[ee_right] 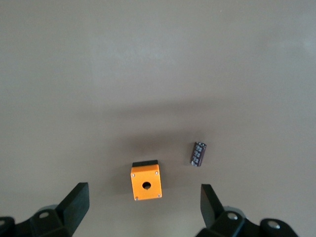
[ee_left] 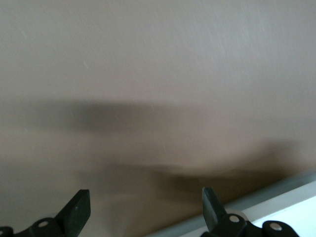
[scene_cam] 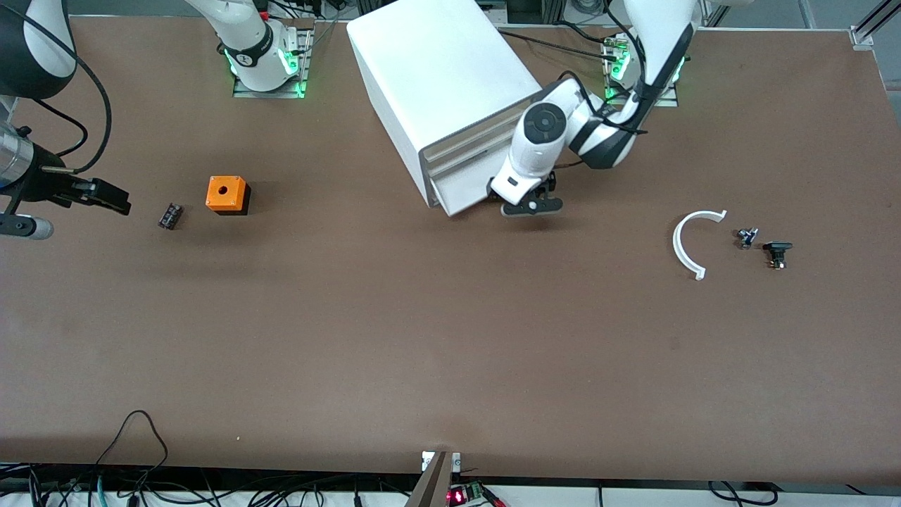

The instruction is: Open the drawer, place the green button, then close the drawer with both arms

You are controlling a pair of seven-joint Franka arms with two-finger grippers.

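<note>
cream drawer point(scene_cam: 464, 189) sits beside left gripper point(scene_cam: 531, 206)'s spread, empty fingers point(ee_left: 79, 211); they could slip off its front. right gripper point(scene_cam: 105, 196), spread too, waits.

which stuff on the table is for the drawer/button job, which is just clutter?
Job: cabinet with bottom drawer, left gripper at it; button; right gripper, waiting at its table end.
Clutter: orange cube, black part, white arc, small part.
</note>
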